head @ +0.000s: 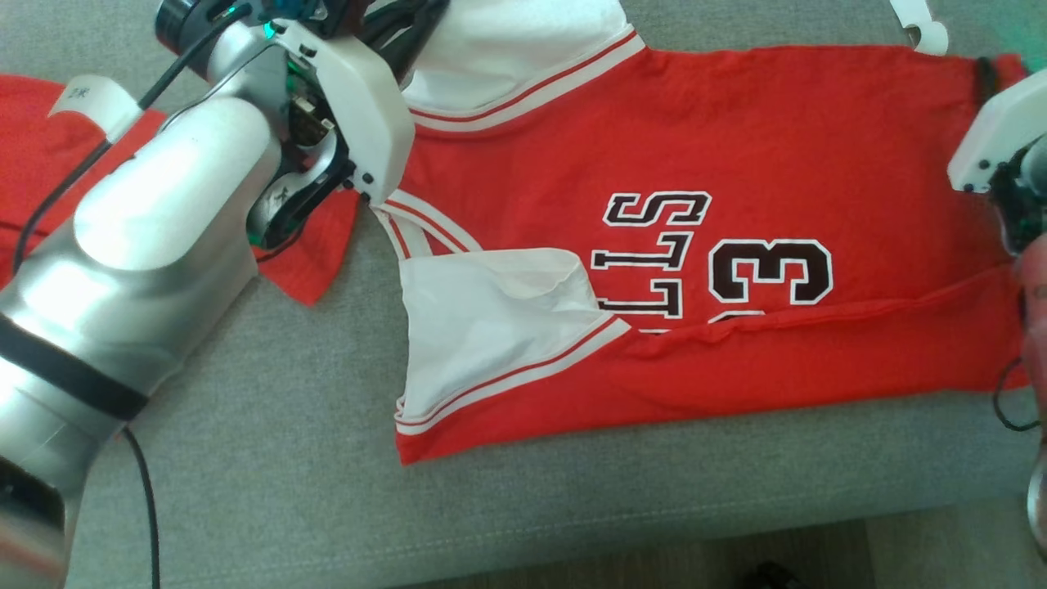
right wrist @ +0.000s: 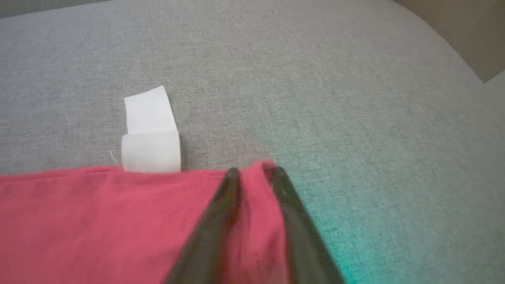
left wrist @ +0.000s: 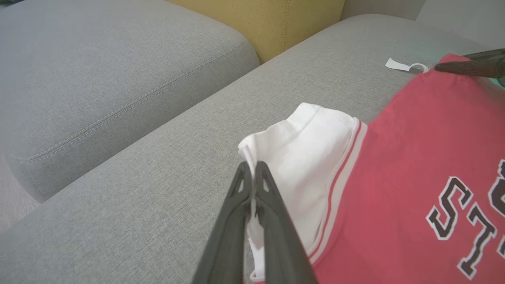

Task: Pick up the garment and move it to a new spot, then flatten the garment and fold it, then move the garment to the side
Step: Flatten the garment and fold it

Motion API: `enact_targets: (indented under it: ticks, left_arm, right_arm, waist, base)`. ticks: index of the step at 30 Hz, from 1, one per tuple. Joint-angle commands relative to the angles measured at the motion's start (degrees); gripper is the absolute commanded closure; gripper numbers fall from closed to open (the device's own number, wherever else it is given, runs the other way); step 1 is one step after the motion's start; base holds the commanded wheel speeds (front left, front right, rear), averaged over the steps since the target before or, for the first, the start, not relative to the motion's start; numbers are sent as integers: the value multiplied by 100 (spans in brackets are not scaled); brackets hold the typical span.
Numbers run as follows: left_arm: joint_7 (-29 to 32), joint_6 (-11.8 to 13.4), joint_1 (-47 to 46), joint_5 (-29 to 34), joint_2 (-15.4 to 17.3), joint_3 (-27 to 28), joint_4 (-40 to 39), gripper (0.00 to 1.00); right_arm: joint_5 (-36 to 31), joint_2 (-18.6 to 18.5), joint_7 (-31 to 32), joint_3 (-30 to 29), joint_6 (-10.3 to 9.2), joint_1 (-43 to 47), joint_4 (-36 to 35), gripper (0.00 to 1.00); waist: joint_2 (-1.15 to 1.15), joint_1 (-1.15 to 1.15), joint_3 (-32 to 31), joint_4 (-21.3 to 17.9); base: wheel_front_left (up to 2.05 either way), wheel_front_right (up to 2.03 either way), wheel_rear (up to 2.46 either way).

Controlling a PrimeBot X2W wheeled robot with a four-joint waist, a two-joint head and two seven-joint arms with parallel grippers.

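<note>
The garment (head: 736, 147) is a red jersey with white sleeves and black-and-white lettering, spread sideways on a grey sofa seat (head: 270, 425). Its near long edge is folded over the lettering. In the left wrist view my left gripper (left wrist: 251, 167) is shut on the edge of the far white sleeve (left wrist: 307, 157). My right gripper (right wrist: 255, 170) is at the far hem corner of the garment (right wrist: 98, 221). A raised ridge of red cloth fills the gap between its two fingers (right wrist: 221, 213). Both right fingers (left wrist: 473, 67) also show in the left wrist view, at the hem.
A white tag (right wrist: 150, 134) lies on the seat just beyond the jersey's far long edge. More red cloth (head: 33, 147) lies under my left arm. The grey back cushion (left wrist: 98, 71) and a yellow cushion (left wrist: 276, 23) stand behind. The seat's front edge (head: 491, 532) runs near the bottom.
</note>
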Motion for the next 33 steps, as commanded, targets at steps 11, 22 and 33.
enact_targets:
  ticks: [11, 22, 33]
  left_arm:
    - [-345, 270, -515, 63, 268, 406, 191, 100]
    - [-877, 371, -1033, 192, -34, 569, 823, 100]
    - [-1347, 199, -1049, 253, -416, 449, 1503, 100]
  right_arm:
    - [2, -11, -1165, 1, 19, -461, -255, 100]
    - [-532, 0, -1906, -530, 19, -1011, -221, 100]
    - [-1025, 299, -2258, -988, 19, -964, -75, 100]
  waist:
    - [0, 0, -11, -16]
    - [0, 0, 113, -43]
    - [0, 0, -31, -27]
  base:
    - [0, 0, 0]
    - [0, 0, 0]
    - [0, 0, 0]
